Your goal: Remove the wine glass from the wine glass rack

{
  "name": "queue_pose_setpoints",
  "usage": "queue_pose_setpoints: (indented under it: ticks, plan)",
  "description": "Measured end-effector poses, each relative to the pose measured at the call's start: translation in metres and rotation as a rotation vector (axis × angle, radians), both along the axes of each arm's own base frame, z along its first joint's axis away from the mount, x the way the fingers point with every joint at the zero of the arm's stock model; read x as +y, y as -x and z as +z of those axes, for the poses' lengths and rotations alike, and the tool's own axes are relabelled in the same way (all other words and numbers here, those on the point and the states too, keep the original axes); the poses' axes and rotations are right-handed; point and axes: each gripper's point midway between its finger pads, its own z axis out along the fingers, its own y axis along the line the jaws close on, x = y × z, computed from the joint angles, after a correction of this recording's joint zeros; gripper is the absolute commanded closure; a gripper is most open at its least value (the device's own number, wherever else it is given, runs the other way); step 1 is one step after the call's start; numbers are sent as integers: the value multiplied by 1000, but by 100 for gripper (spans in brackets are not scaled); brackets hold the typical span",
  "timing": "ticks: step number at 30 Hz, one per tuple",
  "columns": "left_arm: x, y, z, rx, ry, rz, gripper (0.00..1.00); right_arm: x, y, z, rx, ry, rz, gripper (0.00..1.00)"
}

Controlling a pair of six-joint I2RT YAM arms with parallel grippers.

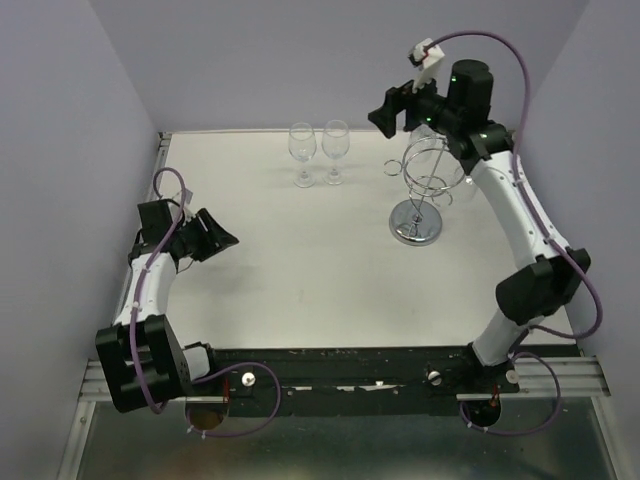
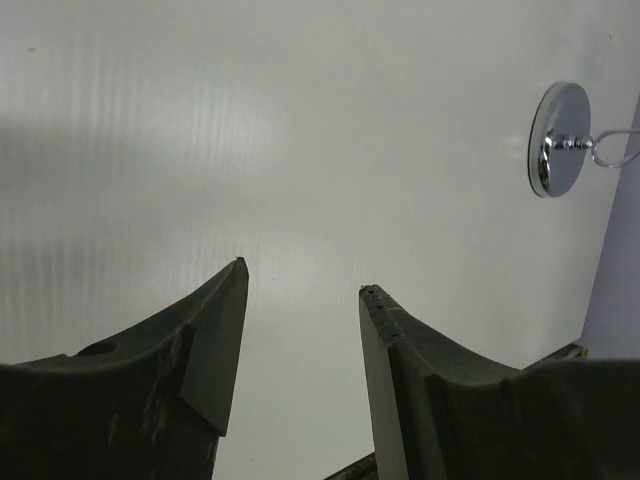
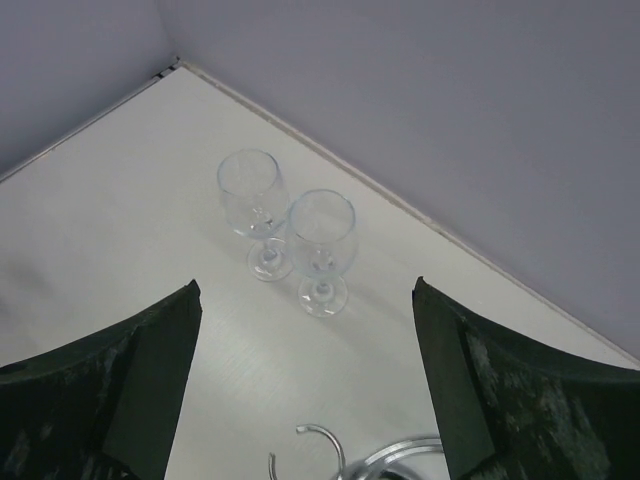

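**Inspector:** Surroundings?

**Operator:** I see one wine glass rack [image 1: 425, 190] on the table [image 1: 300, 290], just below my right gripper [image 3: 305, 290], whose fingers are spread wide.

**Inspector:** Count?

**Operator:** Four glasses, two of them on the rack. The left wine glass [image 1: 302, 150] and the right wine glass [image 1: 335, 148] stand upright side by side by the far wall, well beyond those fingers. My left gripper [image 2: 302, 275] is half open.

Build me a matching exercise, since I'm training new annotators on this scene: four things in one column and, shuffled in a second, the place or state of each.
Things
1. pair of clear stemmed wine glasses
2. shiny chrome wire rack
3. left gripper
4. right gripper

Places or states
A. open, raised near the rack's top
B. upright, side by side, near the far wall
C. half open, over bare table on the left
D. standing on its round disc base, right of the glasses

Pairs: 1-B, 2-D, 3-C, 4-A
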Motion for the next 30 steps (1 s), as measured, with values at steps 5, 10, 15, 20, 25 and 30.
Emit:
queue_pose_setpoints:
  ticks: [5,10,15,20,25,30]
  plan:
    - [-39,7,15,-90,-52,-169,43,-89,38,34,-37,-15,-142,13]
    - [-76,19,21,-176,-96,-338,44,-179,78,24,-10,-12,-340,13]
    - [-106,31,20,-213,-125,-488,43,-234,124,-28,103,-20,-462,8]
    - [-125,33,27,-286,-177,-625,40,-267,144,-65,185,-79,-482,7]
    - [-145,33,42,-456,-214,-762,39,-279,147,-89,228,-118,-398,7]
    - [-173,30,40,-533,-262,-929,39,-307,141,-114,284,-176,-384,10]
